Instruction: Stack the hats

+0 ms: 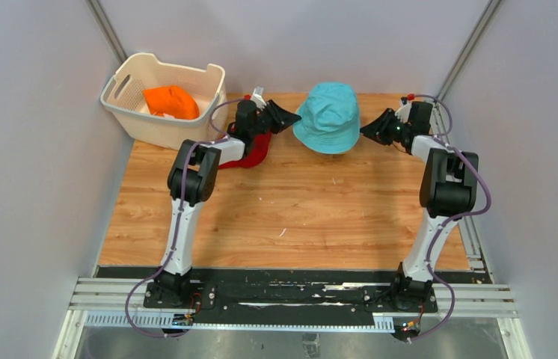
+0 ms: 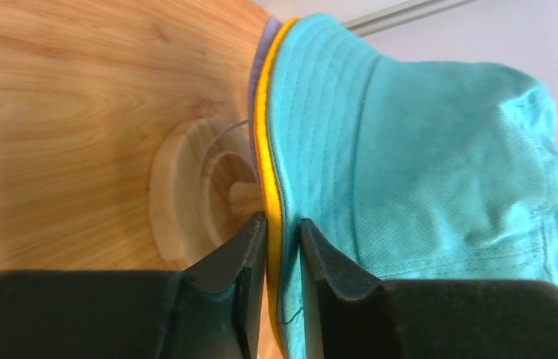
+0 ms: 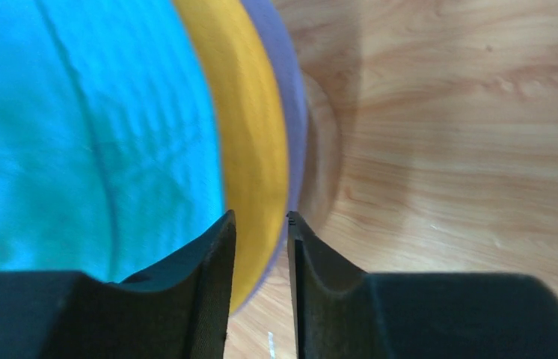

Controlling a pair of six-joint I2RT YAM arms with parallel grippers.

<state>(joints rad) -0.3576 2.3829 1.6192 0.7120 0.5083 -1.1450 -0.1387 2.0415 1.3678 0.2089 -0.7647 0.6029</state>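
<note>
On the wooden table, your teal hat sat over the yellow hat and lavender hat on the stand. Both jaws, slightly spread, straddled the brims, probably to let it settle evenly.

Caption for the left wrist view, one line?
Left gripper straddling stacked brims: teal hat over yellow hat over lavender hat, on the wooden stand.

White-and-black arms — lilac cables, matte black grippers
</note>
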